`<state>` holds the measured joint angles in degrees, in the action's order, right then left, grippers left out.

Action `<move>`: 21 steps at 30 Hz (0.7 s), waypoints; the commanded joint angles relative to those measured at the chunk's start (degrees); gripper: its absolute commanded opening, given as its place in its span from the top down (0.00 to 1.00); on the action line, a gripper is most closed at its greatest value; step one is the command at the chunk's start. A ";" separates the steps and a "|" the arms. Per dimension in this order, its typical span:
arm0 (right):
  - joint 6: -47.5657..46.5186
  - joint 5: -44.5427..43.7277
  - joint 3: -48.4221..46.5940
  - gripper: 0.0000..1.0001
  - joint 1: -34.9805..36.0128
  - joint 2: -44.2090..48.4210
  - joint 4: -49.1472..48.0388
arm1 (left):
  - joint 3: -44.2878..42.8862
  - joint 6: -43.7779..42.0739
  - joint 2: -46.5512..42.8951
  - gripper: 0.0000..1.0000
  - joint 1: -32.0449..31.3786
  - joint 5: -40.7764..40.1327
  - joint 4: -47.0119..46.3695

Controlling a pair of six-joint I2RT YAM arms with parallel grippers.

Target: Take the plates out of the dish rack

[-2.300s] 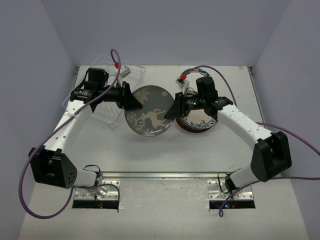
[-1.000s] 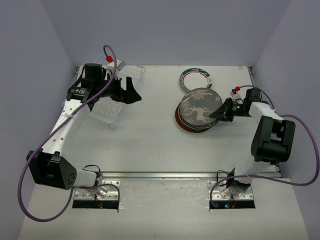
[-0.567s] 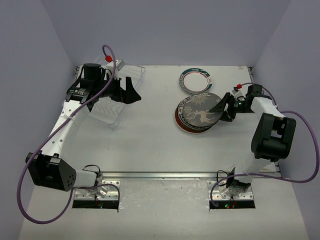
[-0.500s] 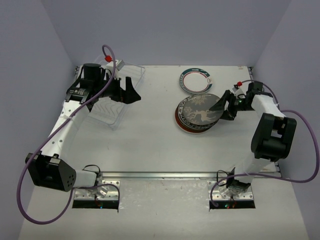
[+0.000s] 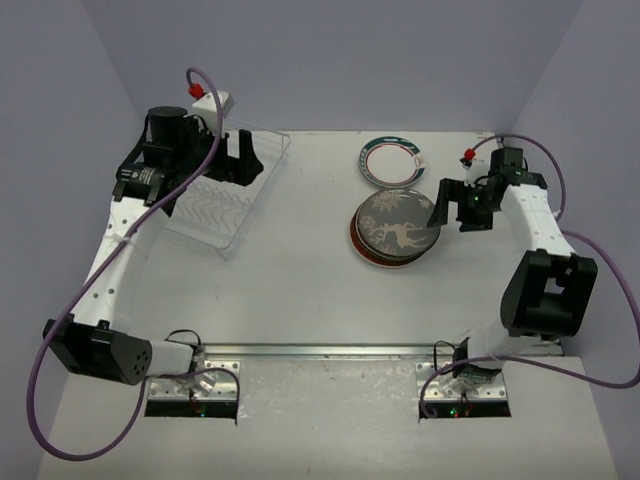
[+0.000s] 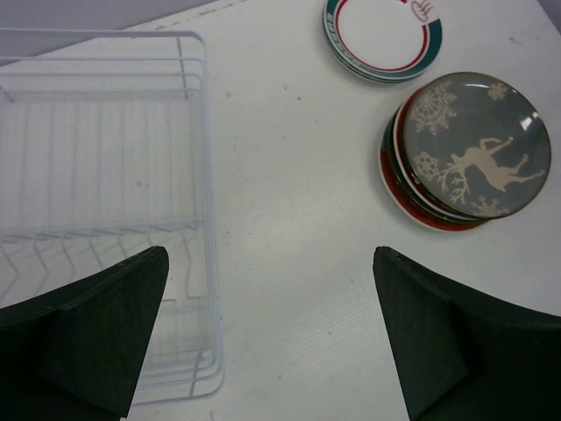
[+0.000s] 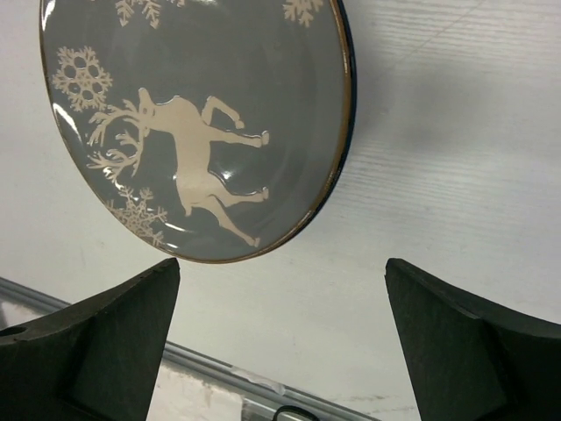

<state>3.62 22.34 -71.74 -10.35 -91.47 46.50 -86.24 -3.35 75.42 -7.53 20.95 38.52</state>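
The clear dish rack [image 5: 262,196] lies at the far left and no plate shows in it; the left wrist view shows its ribbed slots and rim [image 6: 204,175]. A stack of plates topped by a grey reindeer plate [image 5: 396,224] sits right of centre on a red-rimmed plate. A white plate with a teal-red ring [image 5: 389,160] lies behind it on another small stack. My left gripper [image 5: 233,160] is open and empty above the rack's right rim [image 6: 272,333]. My right gripper [image 5: 456,206] is open and empty just right of the reindeer plate [image 7: 193,114], its jaws wide apart [image 7: 280,338].
A metal rail [image 5: 320,350] runs along the table's near edge and shows in the right wrist view [image 7: 219,373]. Grey walls close the back and sides. Purple cables [image 5: 205,80] loop off both arms.
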 commanded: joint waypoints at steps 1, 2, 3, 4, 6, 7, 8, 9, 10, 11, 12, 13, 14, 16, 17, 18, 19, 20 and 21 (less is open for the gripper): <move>-3.10 -2.32 -1.05 0.01 0.34 5.17 -2.44 | -1.80 -2.54 -2.74 0.00 0.06 -7.67 -1.32; -3.18 -0.84 0.23 0.01 0.60 8.39 -3.67 | -1.30 -2.63 -2.82 0.00 0.06 -9.02 -0.90; -3.18 0.56 1.09 0.01 0.76 10.19 -4.91 | -1.30 -2.71 -2.74 0.00 0.06 -9.57 -0.74; -3.10 2.93 2.13 0.01 1.49 12.18 -7.98 | -0.34 -2.63 -2.73 0.00 0.06 -10.18 -0.64; -2.42 4.75 6.47 0.01 2.96 18.51 -11.81 | 2.07 -2.29 -2.90 0.00 0.06 -12.28 -0.71; -1.99 5.38 7.98 0.01 3.45 20.54 -15.17 | 3.02 -2.27 -3.15 0.00 0.06 -12.90 -0.88; -1.18 5.32 10.65 0.01 3.70 23.21 -17.30 | 4.61 -2.27 -3.99 0.00 0.06 -14.40 -1.50; -0.33 5.21 13.41 0.01 3.94 25.94 -19.31 | 6.26 -2.27 -4.87 0.00 0.06 -15.98 -2.15; 0.07 4.60 15.47 0.01 3.98 27.85 -21.09 | 7.69 -2.51 -5.85 0.00 0.06 -17.21 -2.89; 0.23 3.72 17.15 0.01 3.94 29.33 -22.76 | 8.99 -2.87 -6.89 0.00 0.06 -18.25 -3.67; 0.14 2.31 18.97 0.01 3.99 30.98 -24.22 | 10.54 -3.15 -8.15 0.00 0.06 -19.36 -4.55; -0.06 0.54 21.31 0.01 3.99 32.51 -25.61 | 11.93 -3.45 -9.28 0.00 0.06 -20.29 -5.62; -0.31 -1.37 23.96 0.01 3.96 33.88 -26.85 | 13.06 -3.71 -10.21 0.00 0.06 -21.26 -6.70; -0.32 -3.34 27.25 0.01 4.00 36.95 -29.47 | 16.55 -3.79 -13.06 0.00 0.06 -22.94 -7.82; -0.20 -4.23 29.09 0.01 3.93 38.92 -30.99 | 18.02 -3.86 -14.15 0.00 0.06 -23.32 -8.45; -0.17 -4.30 29.24 0.01 3.93 40.04 -31.61 | 18.18 -3.85 -14.26 0.00 0.06 -23.35 -8.53; 0.30 -5.32 31.27 0.01 3.93 41.54 -32.47 | 20.52 -3.69 -15.82 0.00 0.06 -23.74 -9.70; 0.52 -5.89 31.97 0.01 4.00 42.46 -32.91 | 21.24 -3.55 -16.36 0.00 0.06 -23.76 -10.47; 0.70 -6.50 32.36 0.01 3.99 42.98 -33.09 | 22.02 -3.47 -16.81 0.00 0.06 -23.77 -10.91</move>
<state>3.35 20.06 -40.88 -6.24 -52.28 21.27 -66.53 -6.45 61.95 -7.53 -0.32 34.02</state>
